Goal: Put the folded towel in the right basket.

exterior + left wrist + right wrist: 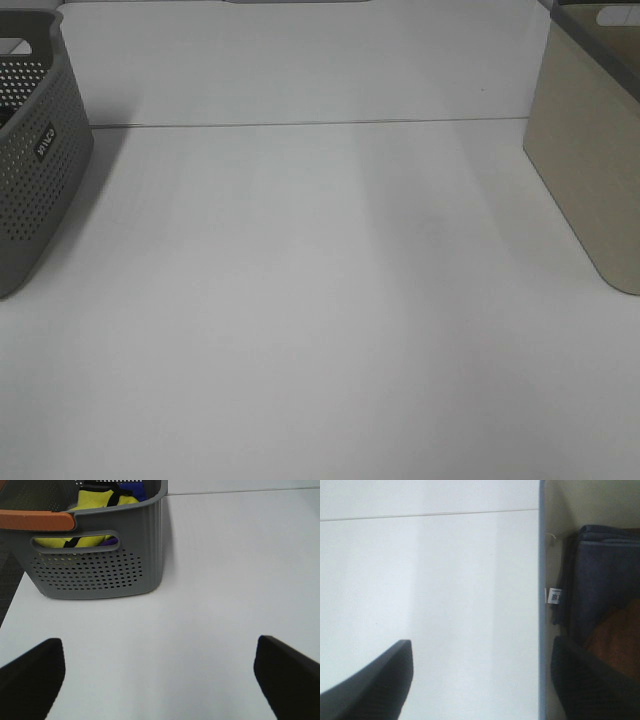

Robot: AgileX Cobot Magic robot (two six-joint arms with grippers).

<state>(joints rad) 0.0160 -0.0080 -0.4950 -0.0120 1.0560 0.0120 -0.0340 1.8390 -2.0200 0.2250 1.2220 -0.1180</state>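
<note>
The folded towel point(605, 575) is dark blue with a white tag and lies inside the beige right basket point(555, 510), next to a brown item point(617, 640). The right basket also shows at the right edge of the exterior high view point(580, 170); its inside is hidden there. My right gripper point(485, 690) is open and empty, straddling the basket's near wall, with one finger over the table and one finger point(590, 685) over the basket. My left gripper point(160, 680) is open and empty above the table, in front of the grey left basket point(100, 575). Neither gripper shows in the exterior high view.
The grey perforated left basket point(40, 180) stands at the table's left edge. It holds yellow and purple cloth point(102, 500) and has an orange handle point(35, 520). The white table point(320, 300) lies between the two baskets.
</note>
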